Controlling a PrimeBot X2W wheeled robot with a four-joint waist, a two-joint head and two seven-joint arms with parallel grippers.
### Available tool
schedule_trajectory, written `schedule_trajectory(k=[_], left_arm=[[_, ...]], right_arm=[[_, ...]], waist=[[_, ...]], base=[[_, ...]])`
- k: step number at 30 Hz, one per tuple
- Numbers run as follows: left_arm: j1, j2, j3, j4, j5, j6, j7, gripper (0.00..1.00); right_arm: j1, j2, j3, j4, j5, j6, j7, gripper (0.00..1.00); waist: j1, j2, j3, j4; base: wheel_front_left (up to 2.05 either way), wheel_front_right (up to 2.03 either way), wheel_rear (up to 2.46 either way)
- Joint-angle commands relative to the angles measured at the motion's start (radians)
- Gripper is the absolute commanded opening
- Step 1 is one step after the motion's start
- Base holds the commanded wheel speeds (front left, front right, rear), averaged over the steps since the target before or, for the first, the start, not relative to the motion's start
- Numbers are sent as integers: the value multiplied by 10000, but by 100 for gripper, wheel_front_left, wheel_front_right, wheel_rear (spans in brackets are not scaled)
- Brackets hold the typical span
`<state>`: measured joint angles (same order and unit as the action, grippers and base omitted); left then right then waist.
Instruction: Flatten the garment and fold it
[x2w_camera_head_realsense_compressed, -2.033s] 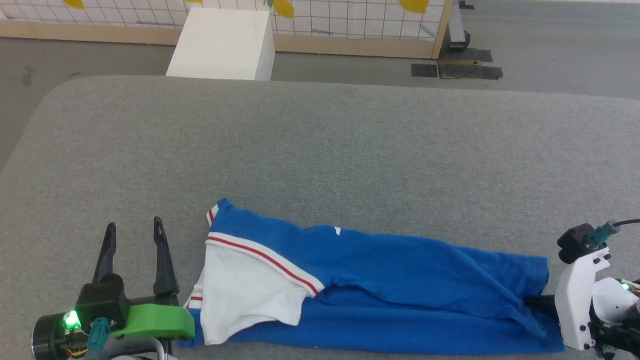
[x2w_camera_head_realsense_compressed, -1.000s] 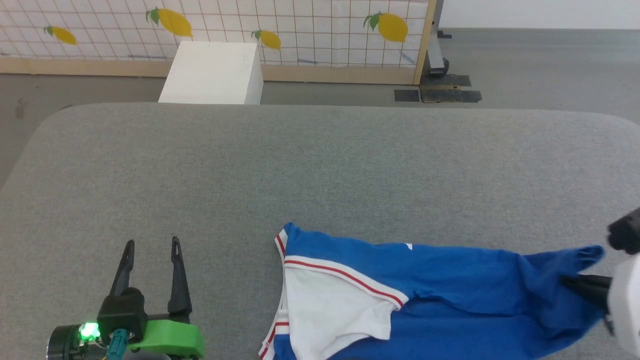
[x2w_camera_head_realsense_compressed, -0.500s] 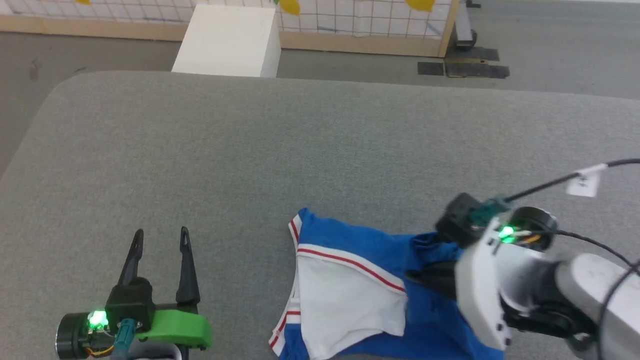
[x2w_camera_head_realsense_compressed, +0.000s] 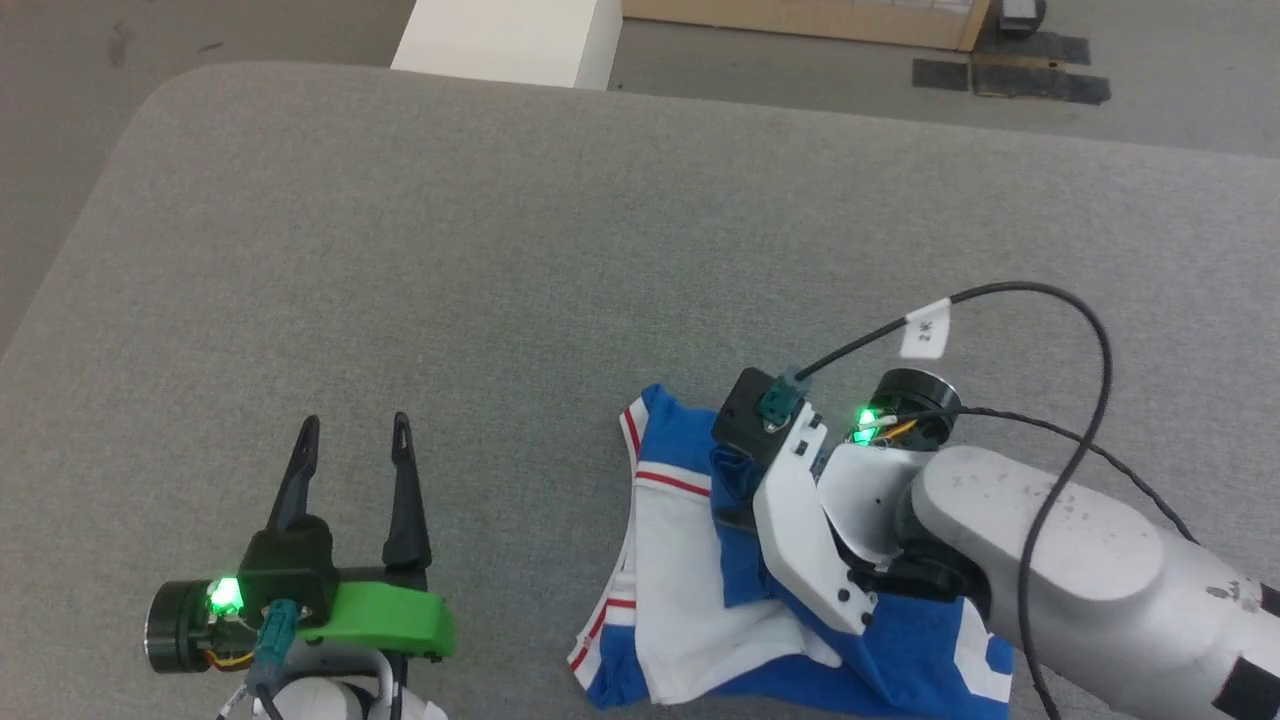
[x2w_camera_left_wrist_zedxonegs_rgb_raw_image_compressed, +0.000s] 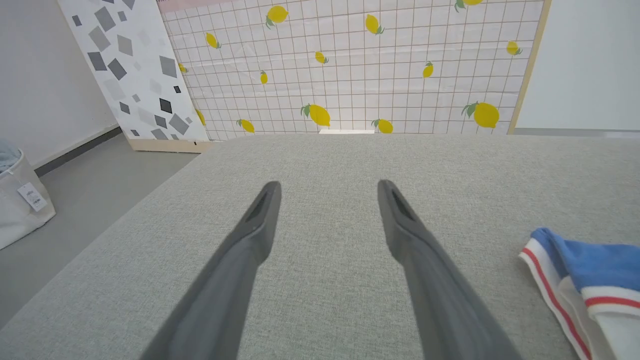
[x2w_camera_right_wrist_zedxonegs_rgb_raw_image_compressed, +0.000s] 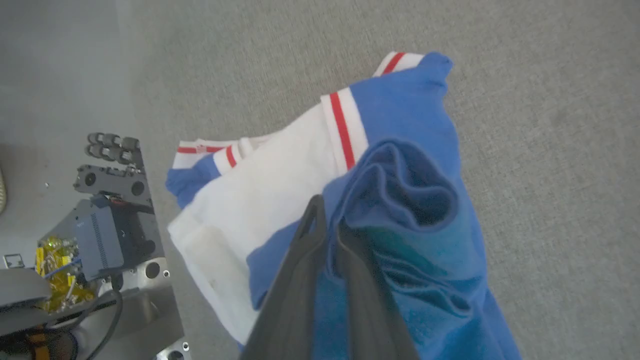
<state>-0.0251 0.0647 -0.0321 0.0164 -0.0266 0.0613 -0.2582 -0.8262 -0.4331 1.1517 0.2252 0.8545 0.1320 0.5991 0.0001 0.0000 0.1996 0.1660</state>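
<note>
The garment (x2w_camera_head_realsense_compressed: 680, 570), blue with a white red-striped sleeve, lies bunched near the front edge of the grey table (x2w_camera_head_realsense_compressed: 500, 250). My right gripper (x2w_camera_head_realsense_compressed: 735, 510) is over it, shut on a fold of its blue cloth. The right wrist view has the two fingers (x2w_camera_right_wrist_zedxonegs_rgb_raw_image_compressed: 327, 220) pinched together on that blue fold (x2w_camera_right_wrist_zedxonegs_rgb_raw_image_compressed: 400, 115), which sits doubled over the white sleeve. My left gripper (x2w_camera_head_realsense_compressed: 355, 425) is held open above the table to the left of the garment, apart from it. Between its spread fingers (x2w_camera_left_wrist_zedxonegs_rgb_raw_image_compressed: 328, 187) is bare table, and the garment's striped edge (x2w_camera_left_wrist_zedxonegs_rgb_raw_image_compressed: 590, 260) lies at the right.
A white box (x2w_camera_head_realsense_compressed: 510, 40) stands on the floor past the table's far edge. A lemon-patterned screen (x2w_camera_left_wrist_zedxonegs_rgb_raw_image_compressed: 350, 65) closes off the back and a pale basket (x2w_camera_left_wrist_zedxonegs_rgb_raw_image_compressed: 17, 200) sits on the floor at left. My base (x2w_camera_right_wrist_zedxonegs_rgb_raw_image_compressed: 100, 240) is at the table's near edge.
My right gripper has carried the garment's blue end leftward over the rest of it, up to the white sleeve. The head camera has shifted. The left gripper stays open in place.
</note>
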Motion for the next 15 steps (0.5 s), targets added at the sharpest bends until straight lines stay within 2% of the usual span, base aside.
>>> schedule_trajectory(k=[1, 4, 9, 10, 11, 12, 15], left_arm=[[-212, -64, -64, 11, -21, -24, -36, 100], [-326, -89, -146, 53, -52, 0, -36, 100], [-317, -108, -121, 124, -53, 60, -36, 100], [-278, -110, -115, 150, -42, 64, -36, 100], [-249, -112, -111, 177, -31, 73, -36, 100], [-212, -113, -110, 206, -20, 72, -36, 100], [-152, -85, -39, 323, 9, 15, -36, 100]], right_arm=[[-250, 72, 264, 364, -211, -13, -172, 0], [-437, 235, 798, 1284, -449, -13, -485, 0], [-330, 518, 1140, 2039, -318, -13, -914, 0], [-340, 551, 1181, 2045, -321, -13, -1038, 7], [-365, 556, 1208, 2001, -365, -13, -1189, 27], [-410, 525, 1231, 1911, -452, -13, -1422, 98], [-532, 342, 1256, 1561, -577, -13, -2273, 100]], waist=[[-1, 0, 251, 217], [-1, 0, 369, 274], [-1, 0, 324, 156], [-1, 0, 267, 99], [-1, 0, 196, 47], [-1, 0, 113, -13], [-1, 0, -173, -216]], base=[[0, 0, 0], [0, 0, 0], [0, 0, 0], [0, 0, 0], [0, 0, 0], [0, 0, 0], [0, 0, 0]])
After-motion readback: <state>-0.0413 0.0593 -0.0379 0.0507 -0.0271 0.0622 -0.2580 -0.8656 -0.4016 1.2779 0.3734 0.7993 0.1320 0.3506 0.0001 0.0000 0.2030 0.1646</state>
